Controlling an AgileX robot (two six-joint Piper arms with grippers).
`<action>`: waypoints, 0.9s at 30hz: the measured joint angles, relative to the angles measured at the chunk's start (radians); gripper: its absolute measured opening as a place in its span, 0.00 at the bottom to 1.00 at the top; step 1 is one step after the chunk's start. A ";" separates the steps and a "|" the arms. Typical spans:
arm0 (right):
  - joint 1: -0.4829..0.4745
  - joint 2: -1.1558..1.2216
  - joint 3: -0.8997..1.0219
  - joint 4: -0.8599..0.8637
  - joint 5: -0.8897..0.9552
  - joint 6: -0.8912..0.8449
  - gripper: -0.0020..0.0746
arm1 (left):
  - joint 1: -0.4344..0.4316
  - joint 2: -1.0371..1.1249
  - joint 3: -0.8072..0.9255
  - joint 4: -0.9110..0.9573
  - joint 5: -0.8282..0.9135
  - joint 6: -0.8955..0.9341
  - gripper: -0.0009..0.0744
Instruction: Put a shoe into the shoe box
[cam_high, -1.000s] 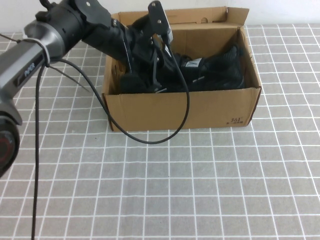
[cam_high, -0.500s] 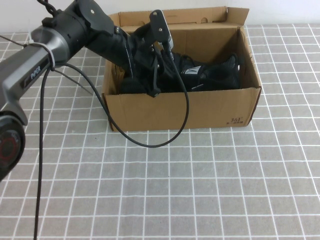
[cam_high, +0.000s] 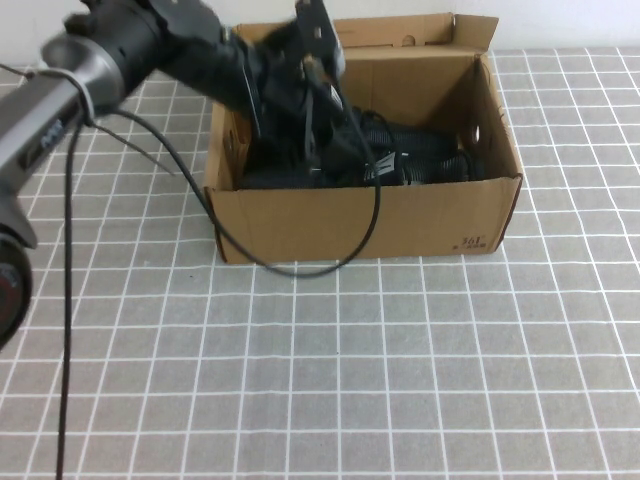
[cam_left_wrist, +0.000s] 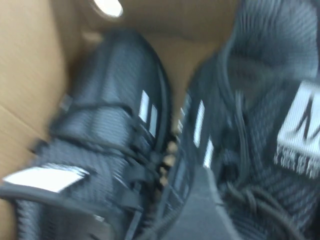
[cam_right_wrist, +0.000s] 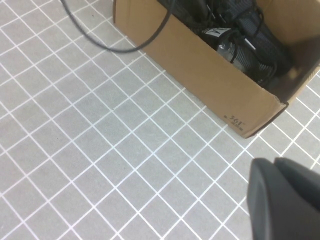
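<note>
- The shoe box (cam_high: 360, 225) sits open on the far middle of the table, its lid flap (cam_high: 400, 30) hinged back toward the wall; brown corrugated cardboard, plain walls, small dark print at the lower right of the near wall.
- Inside are two black sneakers side by side. In the left wrist view the shoe (cam_left_wrist: 260, 130) lies beside its mate (cam_left_wrist: 105, 145), close together with a thin strip of cardboard floor showing between them.
- Both are black knit with black laces, short white dashes on the sides and white tongue labels; from the high view they lie low in the box, below the rim (cam_high: 430, 165).
- The left gripper (cam_high: 310, 150) is down inside the left half of the box, over the shoes; cannot tell how far its fingers stand apart or whether they grip anything.
- A black cable (cam_high: 290, 262) from the left arm loops over the near wall of the box and down its front.
- The right gripper (cam_right_wrist: 285, 200) hovers over bare table off the box's right near corner; its fingers are shut on nothing.
- The table (cam_high: 400, 380) is covered in grey square tiles with white grout lines; a pale wall (cam_high: 560, 20) runs behind it.
</note>
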 joint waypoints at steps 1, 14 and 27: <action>0.000 0.000 0.000 0.000 0.000 0.000 0.01 | 0.000 -0.010 -0.013 0.000 0.000 -0.020 0.63; 0.000 0.000 0.000 0.013 0.000 0.000 0.01 | 0.000 -0.192 -0.178 -0.004 0.127 -0.487 0.33; 0.000 -0.062 0.000 0.058 0.109 0.078 0.01 | 0.000 -0.427 -0.135 0.149 0.131 -0.758 0.01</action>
